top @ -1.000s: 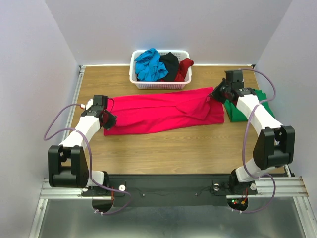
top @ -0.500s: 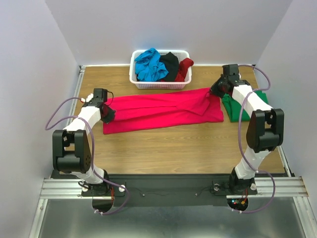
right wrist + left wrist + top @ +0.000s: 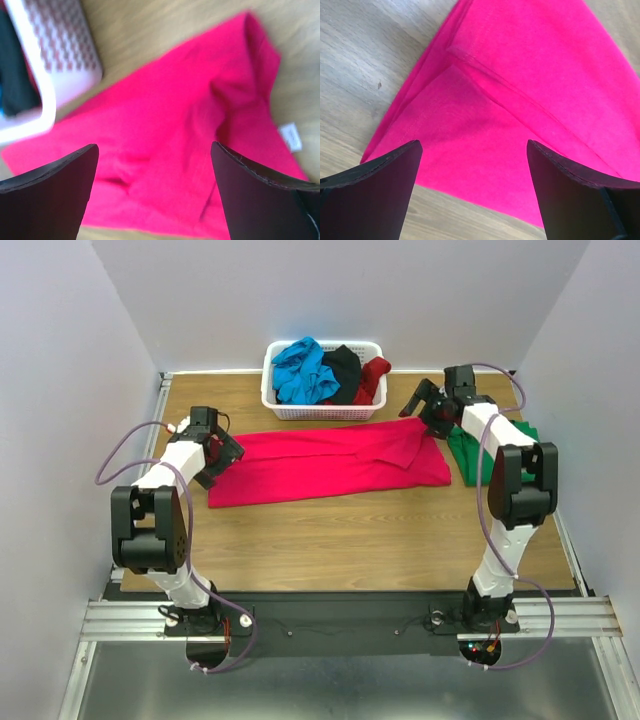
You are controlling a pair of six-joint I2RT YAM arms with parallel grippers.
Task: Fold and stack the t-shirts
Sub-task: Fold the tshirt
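A bright pink-red t-shirt [image 3: 330, 465] lies folded into a long band across the middle of the table. My left gripper [image 3: 222, 457] hangs open just over the shirt's left end [image 3: 520, 100], nothing between its fingers [image 3: 380, 190]. My right gripper [image 3: 422, 412] is open above the shirt's right end [image 3: 175, 150], also empty. A green t-shirt [image 3: 468, 458] lies folded at the right, partly under the right arm. Blue [image 3: 303, 372], black [image 3: 343, 368] and dark red [image 3: 375, 375] t-shirts are piled in the basket.
The white lattice basket [image 3: 325, 411] stands at the back centre, close behind the pink-red shirt; its wall [image 3: 55, 60] shows in the right wrist view. A small white label [image 3: 291, 136] sticks out at the shirt's edge. Metal rails border the table's left and back edges.
Both grippers were shut on the pink-red shirt's ends and have opened, letting it go. Both grippers stayed near the ends; the shirt still lies as much the same band.
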